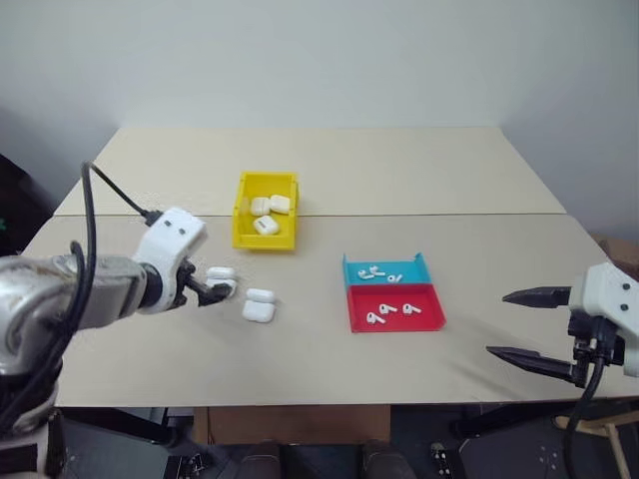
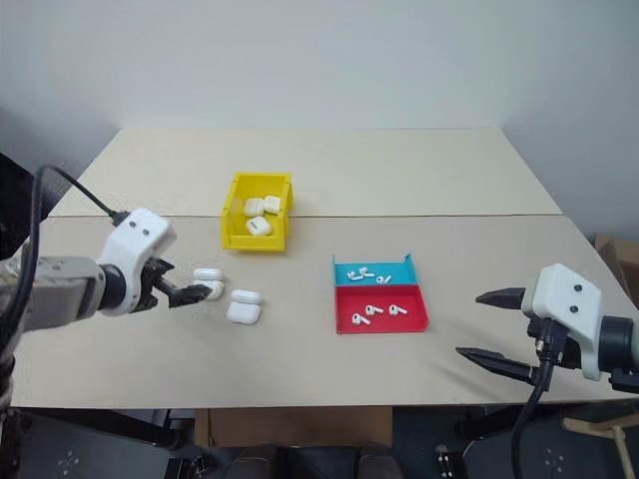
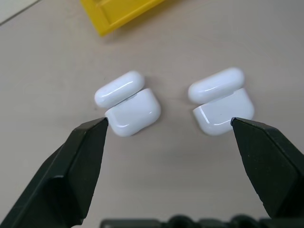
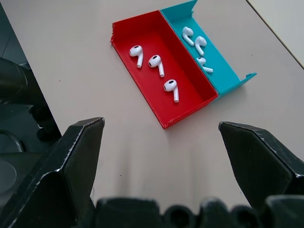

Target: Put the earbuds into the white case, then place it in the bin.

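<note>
— Any writing, labels or numbers to read anywhere?
— None — the cases, the trays and the bin are all plain, except for an unreadable dark mark on one case in the bin.

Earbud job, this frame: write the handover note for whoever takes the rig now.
Left gripper: open, at the two open white cases on the table, holding nothing.
Right gripper: open, empty, short of the trays.
Earbuds: three in the red tray, three in the blue tray.
Yellow bin: three cases already inside.
Left: load earbuds into a table case, then bin it.
</note>
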